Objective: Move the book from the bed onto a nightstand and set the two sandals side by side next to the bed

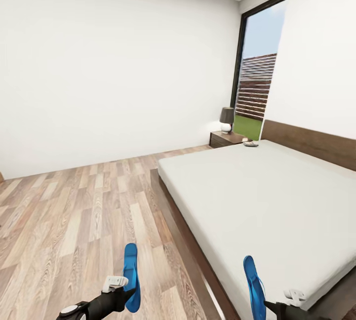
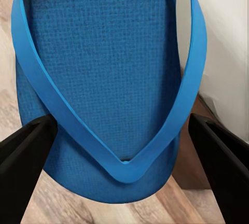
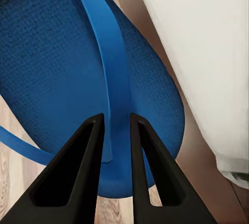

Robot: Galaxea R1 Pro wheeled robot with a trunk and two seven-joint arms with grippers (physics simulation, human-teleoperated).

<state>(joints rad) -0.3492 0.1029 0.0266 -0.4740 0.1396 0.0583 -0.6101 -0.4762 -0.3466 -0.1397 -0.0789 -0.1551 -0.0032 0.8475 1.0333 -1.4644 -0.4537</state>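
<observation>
The bed (image 1: 267, 196) lies ahead and toward the right gripper's side, its foot edge running away from the robot, the nightstand (image 1: 225, 139) at the far corner by the headboard; the book (image 1: 250, 143) rests on the mattress just beside that stand, well apart from both grippers. The bare floor (image 1: 79, 211) beside the bed lies below and ahead of the left gripper (image 1: 118, 285). Each arm carries one sandal. The left sandal (image 2: 104, 79) sits between widely spread jaws, its long axis running forward away from them; whether the fingers (image 2: 26, 151) press its edges cannot be told. The right gripper (image 3: 116, 125) has its jaws narrow, pinched on the thong strap of the right sandal (image 3: 62, 68), whose sole hangs beyond the fingertips beside the bed frame. The left arm appears nearer the open floor where the pair should lie parallel.
</observation>
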